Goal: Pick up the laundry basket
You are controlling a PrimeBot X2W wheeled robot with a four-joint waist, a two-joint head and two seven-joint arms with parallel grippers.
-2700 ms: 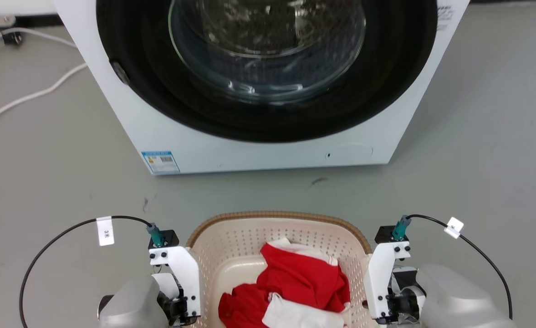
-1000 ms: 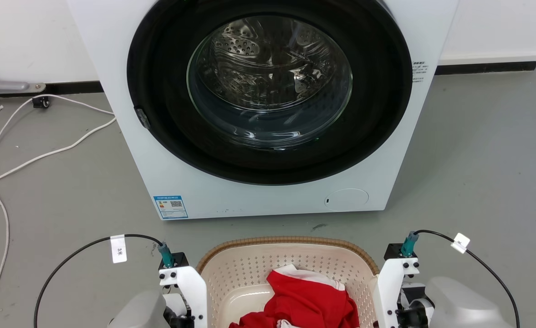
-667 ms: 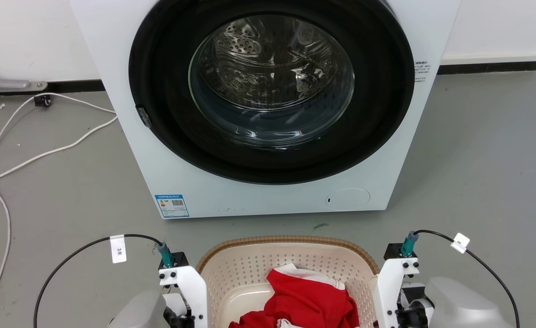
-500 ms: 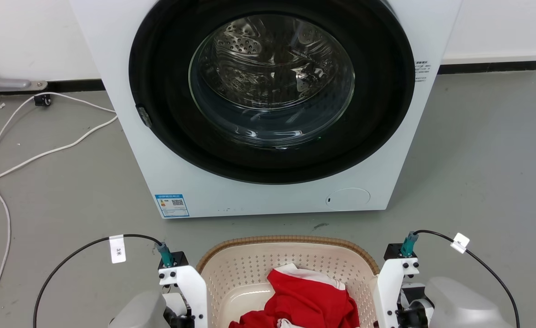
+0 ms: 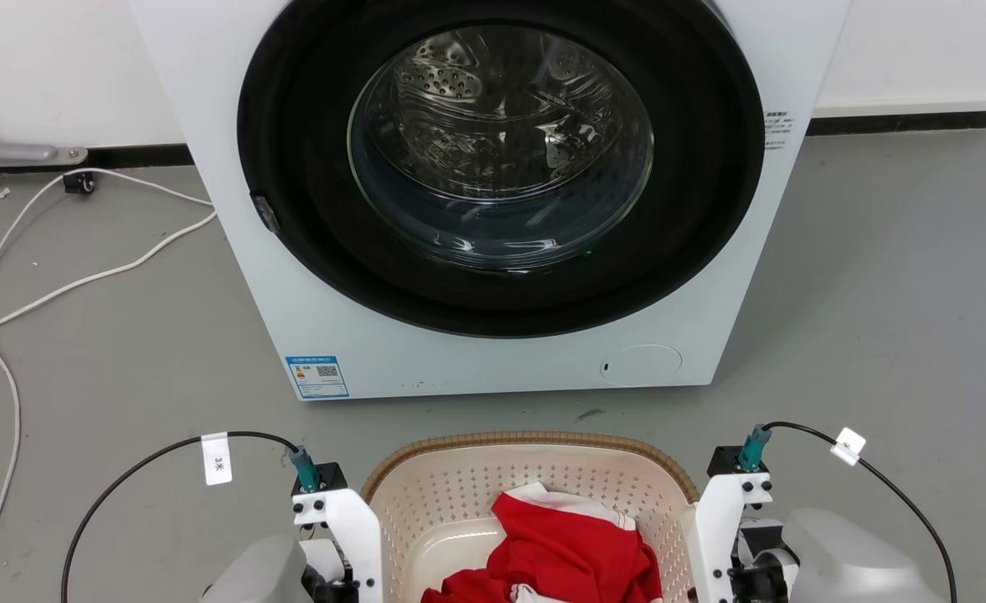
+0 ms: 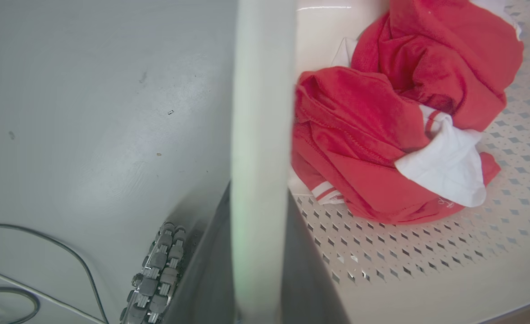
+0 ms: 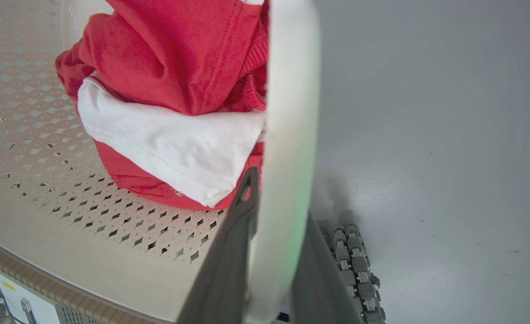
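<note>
Nothing shifts since half a second ago; left gripper [image 6: 259, 194] jaws clenched on laundry basket [image 5: 526, 439] left handle [image 6: 258, 112], right gripper [image 7: 279, 198] jaws clenched on right handle [image 7: 292, 90].

Looks like a lab's laundry test corner: front-loading washing machine [image 5: 493, 360] at twelve o'clock, bare grey floor [image 5: 878, 293], loose white cables [image 5: 82, 280] at ten o'clock, plain white wall [image 5: 40, 75] and black skirting [image 5: 903, 126] behind.

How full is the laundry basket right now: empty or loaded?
Lightly loaded. One crumpled red-and-white bundle of clothing lies in the laundry basket; bare perforated wall and floor show around it.
</note>
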